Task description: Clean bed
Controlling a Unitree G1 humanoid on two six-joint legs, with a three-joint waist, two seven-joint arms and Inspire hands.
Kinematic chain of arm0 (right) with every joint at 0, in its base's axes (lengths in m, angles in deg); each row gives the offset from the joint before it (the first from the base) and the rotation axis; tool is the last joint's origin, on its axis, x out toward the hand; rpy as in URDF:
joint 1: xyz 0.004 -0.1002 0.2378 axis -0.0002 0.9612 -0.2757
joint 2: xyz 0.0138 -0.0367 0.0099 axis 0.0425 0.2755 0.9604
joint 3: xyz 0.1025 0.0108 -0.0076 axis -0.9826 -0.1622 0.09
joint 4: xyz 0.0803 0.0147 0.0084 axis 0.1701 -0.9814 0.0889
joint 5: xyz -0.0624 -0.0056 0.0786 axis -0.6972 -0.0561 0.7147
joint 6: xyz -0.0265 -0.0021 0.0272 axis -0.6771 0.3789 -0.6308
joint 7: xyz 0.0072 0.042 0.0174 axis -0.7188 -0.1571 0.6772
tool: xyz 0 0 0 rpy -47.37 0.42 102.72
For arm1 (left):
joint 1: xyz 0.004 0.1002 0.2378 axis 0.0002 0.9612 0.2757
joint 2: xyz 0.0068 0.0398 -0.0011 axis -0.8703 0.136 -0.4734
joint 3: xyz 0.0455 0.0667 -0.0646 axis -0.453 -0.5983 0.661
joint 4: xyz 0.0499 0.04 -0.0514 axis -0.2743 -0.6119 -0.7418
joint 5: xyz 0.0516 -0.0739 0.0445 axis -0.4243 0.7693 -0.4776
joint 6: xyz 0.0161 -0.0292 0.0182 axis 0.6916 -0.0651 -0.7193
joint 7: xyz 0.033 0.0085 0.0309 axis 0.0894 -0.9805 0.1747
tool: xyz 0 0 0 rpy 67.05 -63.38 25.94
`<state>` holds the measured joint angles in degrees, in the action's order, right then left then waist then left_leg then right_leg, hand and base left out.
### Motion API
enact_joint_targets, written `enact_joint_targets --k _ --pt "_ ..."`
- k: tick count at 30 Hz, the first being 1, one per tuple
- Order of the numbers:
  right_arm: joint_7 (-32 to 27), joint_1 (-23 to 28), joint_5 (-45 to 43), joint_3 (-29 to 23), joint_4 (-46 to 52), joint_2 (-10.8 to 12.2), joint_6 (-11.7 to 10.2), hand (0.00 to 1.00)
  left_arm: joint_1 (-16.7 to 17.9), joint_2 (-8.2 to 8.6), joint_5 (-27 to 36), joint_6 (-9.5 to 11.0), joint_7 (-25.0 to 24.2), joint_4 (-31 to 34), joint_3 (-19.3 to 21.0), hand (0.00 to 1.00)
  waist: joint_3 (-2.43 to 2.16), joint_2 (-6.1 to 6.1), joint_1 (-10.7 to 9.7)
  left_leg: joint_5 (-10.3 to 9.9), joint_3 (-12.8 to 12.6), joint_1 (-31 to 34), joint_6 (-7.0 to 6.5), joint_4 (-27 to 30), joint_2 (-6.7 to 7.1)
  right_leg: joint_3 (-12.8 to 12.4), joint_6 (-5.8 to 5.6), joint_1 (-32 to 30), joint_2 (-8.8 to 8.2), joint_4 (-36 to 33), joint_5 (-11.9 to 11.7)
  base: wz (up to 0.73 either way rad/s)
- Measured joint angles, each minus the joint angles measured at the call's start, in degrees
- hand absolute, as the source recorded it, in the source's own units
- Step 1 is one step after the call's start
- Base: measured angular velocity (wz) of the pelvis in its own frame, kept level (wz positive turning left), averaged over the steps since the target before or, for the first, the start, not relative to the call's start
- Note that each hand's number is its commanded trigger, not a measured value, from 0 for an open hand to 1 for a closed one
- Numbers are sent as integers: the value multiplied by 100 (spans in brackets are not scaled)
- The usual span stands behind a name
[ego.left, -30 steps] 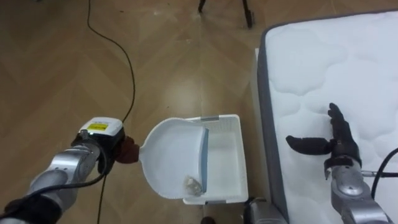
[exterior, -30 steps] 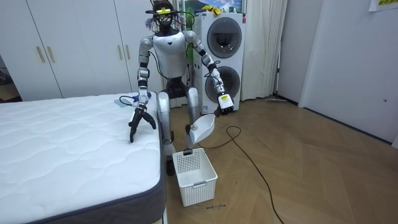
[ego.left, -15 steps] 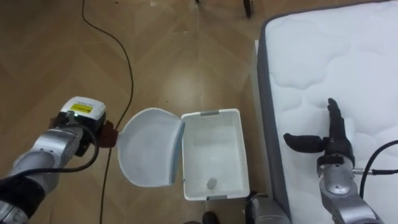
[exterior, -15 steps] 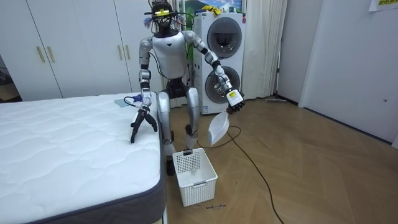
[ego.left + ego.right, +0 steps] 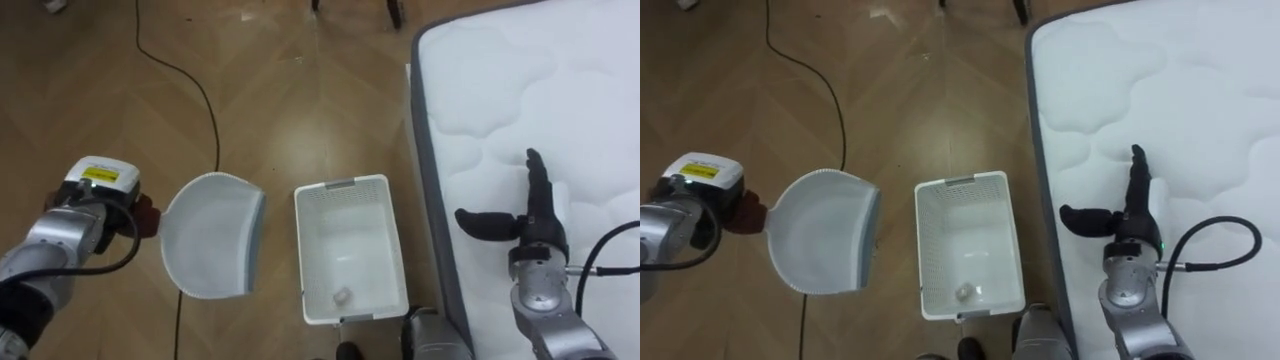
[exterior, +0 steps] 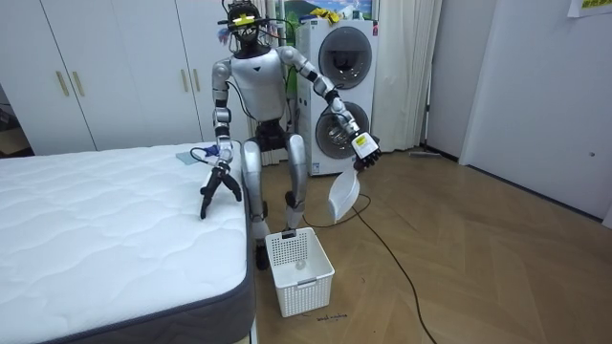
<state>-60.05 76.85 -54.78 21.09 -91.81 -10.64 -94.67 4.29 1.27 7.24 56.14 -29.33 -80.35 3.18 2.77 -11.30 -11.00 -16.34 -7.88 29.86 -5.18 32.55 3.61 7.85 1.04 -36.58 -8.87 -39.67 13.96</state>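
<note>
Left eye view: left hand (image 5: 100, 205) clasps a white dustpan (image 5: 208, 235) over open wooden floor (image 5: 300, 90), clear of the basket (image 5: 349, 190) hugging the mattress (image 5: 500, 90) edge, right hand (image 5: 530, 225) straight-fingered over the quilting.

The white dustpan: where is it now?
In the left eye view, the dustpan hangs over the floor in the left hand, left of the basket.

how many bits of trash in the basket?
1: a small scrap on the basket floor, at the end nearest the robot. Dustpan looks empty; none seems hidden.
</note>
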Motion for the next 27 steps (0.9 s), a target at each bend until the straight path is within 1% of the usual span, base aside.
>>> enact_joint_targets --k 2,5,7,11,12,13,15,16,17,18,19,20,21,22,23,24,25,26,27 --pt "-86 5 166 132 -4 -43 -26 0 -1 0 77 1 103 -32 0 100 2 -2 8 0 -3 -6 0 -3 -8 4 0 20 8 35 0 0" --pt "-112 12 324 150 -37 -73 -88 0 0 0 318 5 268 -43 0 100 13 -19 47 0 -7 -32 0 -39 -32 17 4 57 38 103 -15 0" --pt "-122 20 464 153 -35 -77 -137 0 3 0 448 11 309 -18 0 100 20 1 51 0 -42 -68 0 -87 -35 6 4 57 36 101 -15 -5" --pt "-28 149 501 159 -6 -114 -230 0 3 12 462 127 432 -2 3 100 44 34 55 -1 -173 -277 1 -193 -70 -8 3 189 48 119 -12 -9" --pt "-18 161 508 157 -6 -116 -236 0 6 17 508 140 455 16 9 100 44 34 53 -1 -178 -314 1 -199 -74 0 1 220 48 127 -11 -6" --pt "-5 195 535 156 -12 -117 -248 0 33 19 687 155 458 122 12 100 43 34 47 -2 -188 -385 3 -207 -78 8 2 281 48 137 -1 0" --pt "48 272 668 147 -23 -134 -294 0 167 29 923 180 514 438 16 100 49 48 75 -4 -239 -566 7 -278 -88 -4 -3 425 63 212 15 -15" --pt "128 370 761 135 -23 -159 -307 0 298 91 1075 262 536 601 80 100 46 70 158 -22 -276 -724 35 -315 -106 -64 -2 556 115 313 14 -43" --pt "227 428 793 132 -13 -191 -322 0 499 144 1129 354 531 858 235 100 44 101 238 -67 -277 -855 69 -320 -119 -171 -2 637 184 341 15 -50" --pt "285 501 782 131 4 -211 -323 0 625 171 1129 385 533 1015 320 100 40 110 270 -94 -278 -910 71 -326 -129 -214 -1 669 227 375 16 -60" --pt "370 571 801 138 20 -220 -324 0 858 241 1126 424 534 1314 468 100 24 171 360 -129 -278 -1050 86 -372 -136 -381 -7 766 336 434 12 -71" --pt "438 684 855 182 15 -206 -319 0 1097 328 1159 425 535 1563 541 100 -8 237 458 -145 -278 -1222 110 -462 -143 -561 -26 841 452 516 -8 -79" --pt "474 734 864 217 21 -206 -310 0 1229 347 1250 427 536 1702 557 100 -34 285 521 -154 -273 -1306 117 -523 -141 -690 -37 872 532 563 -28 -103" --pt "565 772 882 300 25 -212 -268 0 1509 406 1489 514 537 1898 701 100 -74 348 638 -171 -212 -1447 140 -628 -151 -847 -12 953 670 694 -121 -109" --pt "619 849 891 318 39 -209 -257 0 1745 538 1711 580 534 2001 830 100 -102 354 676 -184 -17 -1567 150 -689 -175 -919 4 1120 783 904 -239 -99" --pt "621 906 893 318 64 -206 -237 0 1826 635 1766 581 533 2046 883 100 -113 368 669 -184 72 -1621 151 -718 -176 -941 6 1189 820 997 -285 -64" --pt "632 1016 887 306 84 -201 -154 0 1942 833 1809 533 537 2137 973 100 -156 433 661 -184 112 -1719 152 -774 -174 -990 -3 1261 860 1057 -315 -47" --pt "666 1109 892 281 82 -201 -54 0 2014 1023 1859 532 540 2178 1014 100 -189 495 672 -183 2 -1861 152 -863 -195 -1122 -23 1334 962 1125 -351 -52" --pt "691 1144 884 268 82 -197 -6 0 2060 1100 1922 532 540 2178 1020 100 -202 519 678 -183 -52 -1965 152 -930 -200 -1202 -30 1384 1004 1152 -362 -70"
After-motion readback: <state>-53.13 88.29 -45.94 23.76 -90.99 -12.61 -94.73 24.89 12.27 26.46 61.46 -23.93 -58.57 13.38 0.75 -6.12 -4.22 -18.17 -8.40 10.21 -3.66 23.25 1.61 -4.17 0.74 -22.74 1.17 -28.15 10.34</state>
